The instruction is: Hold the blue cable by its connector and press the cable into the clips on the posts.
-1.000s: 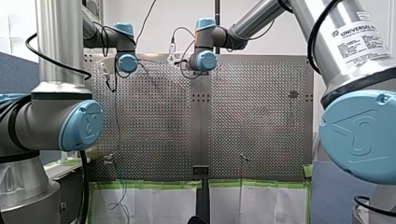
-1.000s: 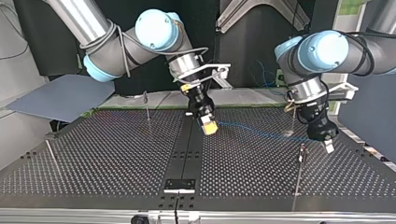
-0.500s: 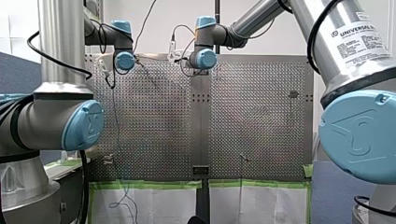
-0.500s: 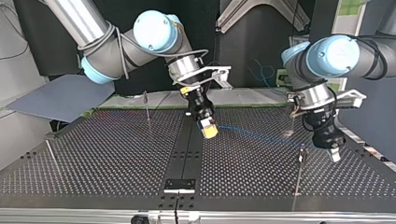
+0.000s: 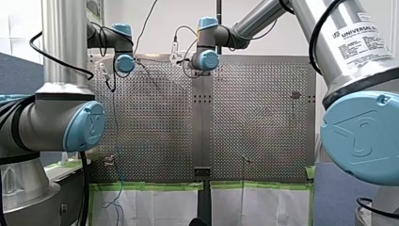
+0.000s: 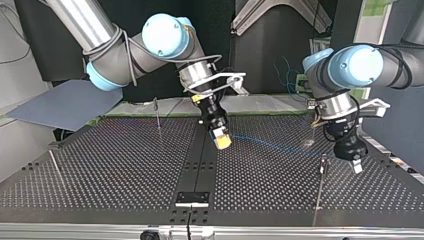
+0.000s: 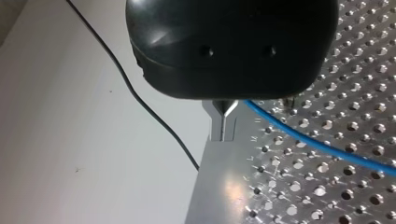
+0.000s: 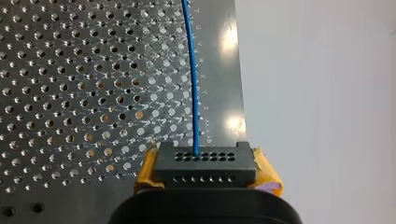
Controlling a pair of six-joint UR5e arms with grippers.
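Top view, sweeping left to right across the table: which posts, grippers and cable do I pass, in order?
leaning post → far post → my right gripper, shut on the connector → blue cable → third post → my left gripper

Most of the perforated metal counter lies open across the top view's lower left and middle. A thin blue cable stretches low and rightward from the black connector in my right gripper, barring that lane. A slim upright metal post stands upper left. A second slim post, lower right, seems just beside my left gripper.
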